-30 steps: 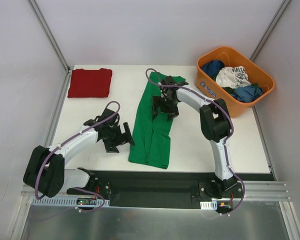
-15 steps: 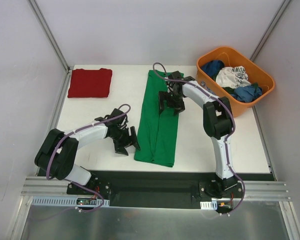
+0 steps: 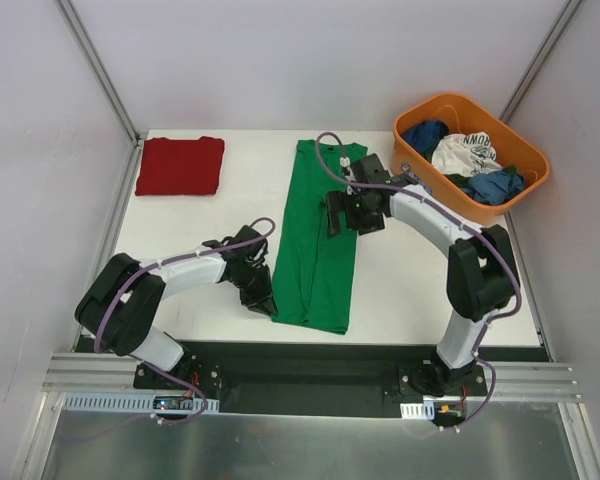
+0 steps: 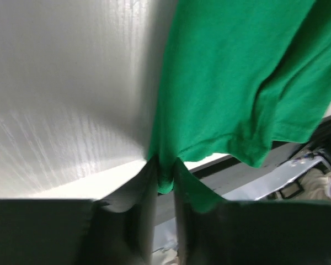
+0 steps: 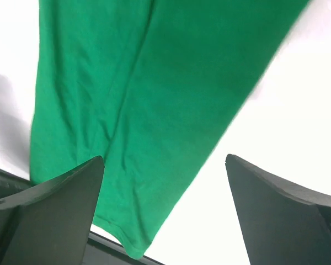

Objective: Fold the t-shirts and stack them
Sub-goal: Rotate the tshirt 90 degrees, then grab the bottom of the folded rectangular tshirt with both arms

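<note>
Where the table is read as a clock face with my two bases at 6 o'clock, the green t-shirt (image 3: 315,250) lies as a long narrow strip down the middle. Its collar end points toward 12 and its hem toward 6, flat on the white table (image 3: 210,215). My left pincer (image 3: 264,300) sits at the strip's 7 o'clock corner. The left wrist view shows its two fingers (image 4: 146,187) pressed together, with a fold of the green hem nipped between them close to the tabletop. My right pincer (image 3: 348,214) is over the strip's 3 o'clock edge, nearer the collar end. In the right wrist view its fingers (image 5: 55,204) stand wide apart with nothing between them, green cloth and bare table below. The dark red t-shirt (image 3: 180,165) lies folded in a flat rectangle in the table's 10 o'clock corner, well apart from the green one. An orange basket (image 3: 510,198) at 2 o'clock holds blue garments (image 3: 425,133) and a white printed garment (image 3: 462,153).
</note>
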Available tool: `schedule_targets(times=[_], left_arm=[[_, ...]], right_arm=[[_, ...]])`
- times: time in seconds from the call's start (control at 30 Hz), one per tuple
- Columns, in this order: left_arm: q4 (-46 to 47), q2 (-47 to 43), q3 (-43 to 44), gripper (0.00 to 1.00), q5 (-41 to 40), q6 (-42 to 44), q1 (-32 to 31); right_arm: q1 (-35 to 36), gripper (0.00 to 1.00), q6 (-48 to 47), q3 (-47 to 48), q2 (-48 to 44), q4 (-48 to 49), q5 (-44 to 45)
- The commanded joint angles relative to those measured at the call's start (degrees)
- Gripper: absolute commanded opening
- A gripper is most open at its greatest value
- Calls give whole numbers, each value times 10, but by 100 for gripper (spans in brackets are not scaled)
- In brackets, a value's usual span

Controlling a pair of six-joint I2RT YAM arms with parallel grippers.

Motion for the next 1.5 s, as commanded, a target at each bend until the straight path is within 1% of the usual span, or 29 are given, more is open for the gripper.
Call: schedule_targets(times=[0.0, 0.03, 0.07, 0.1, 0.13, 0.17, 0.2, 0.3, 0.37, 0.4, 0.47, 0.5, 0.6, 0.63, 0.67, 0.77, 0.83, 0.93, 1.0, 1.03, 1.1, 1.13, 1.2, 1.23, 1.27, 1.33, 1.43, 1.47], left_arm=[[0, 16, 1, 11, -27, -18, -10], [0, 15, -5, 10, -31, -19, -10], [0, 12, -8, 9, -32, -23, -10], [1, 11, -12, 4, -35, -24, -10], [0, 10, -18, 3, -37, -25, -10], [-1, 6, -21, 1, -39, -27, -10], [0, 4, -23, 0, -39, -27, -10], [0, -7, -29, 0, -34, -28, -11], [0, -16, -35, 0, -31, -29, -11], [0, -18, -37, 0, -29, -29, -11], [0, -23, -40, 0, -26, -30, -12], [1, -23, -41, 0, -26, -29, -12], [1, -17, -38, 0, -22, -28, -13], [1, -16, -36, 0, -21, -26, -14], [1, -15, -35, 0, -21, -24, -15], [1, -17, -36, 0, -29, -22, -17], [1, -22, -40, 0, -35, -23, -17], [1, -31, -46, 0, -38, -26, -20], [1, -37, -48, 0, -41, -28, -21], [0, -38, -47, 0, -42, -27, -21], [0, -38, -49, 0, -40, -27, -22], [1, -40, -50, 0, -40, -29, -23], [0, -42, -55, 0, -36, -30, -24], [0, -45, -57, 0, -35, -32, -24], [0, -47, -59, 0, -31, -33, -25], [0, -59, -66, 0, -23, -37, -26], [-6, -91, -84, 0, -4, -46, -32], [-8, -102, -90, 0, 15, -48, -32]], right_arm=[[8, 97, 28, -90, -98, 65, 38], [16, 97, 30, -132, -113, 70, 43], [24, 97, 29, -153, -132, 72, 52], [34, 97, 27, -178, -171, 76, 73], [59, 97, 19, -221, -192, 81, 79], [73, 97, 16, -245, -230, 85, 81], [86, 97, 12, -263, -246, 84, 63], [146, 97, 8, -312, -292, 41, 59], [166, 97, 8, -345, -316, 27, 56], [184, 97, 13, -356, -320, 28, 38], [197, 97, 33, -369, -320, 31, 14], [212, 95, 49, -377, -317, 38, -8], [242, 90, 69, -389, -297, 61, -23], [247, 87, 73, -390, -289, 64, -22], [250, 78, 76, -392, -276, 67, -23], [254, 64, 77, -404, -254, 82, -14], [255, 62, 75, -414, -247, 95, -10], [255, 51, 77, -422, -233, 113, -21], [256, 42, 80, -429, -222, 136, -15], [255, 36, 83, -434, -210, 143, -9], [256, 31, 90, -436, -201, 150, -8], [255, 24, 95, -443, -199, 156, -12], [262, 14, 107, -450, -208, 166, -23], [264, 3, 109, -454, -222, 167, -24], [272, 1, 116, -460, -232, 165, -25], [281, 1, 124, -466, -261, 165, -39], [317, 1, 148, -474, -295, 163, -87], [342, 1, 153, -474, -302, 158, -104]])
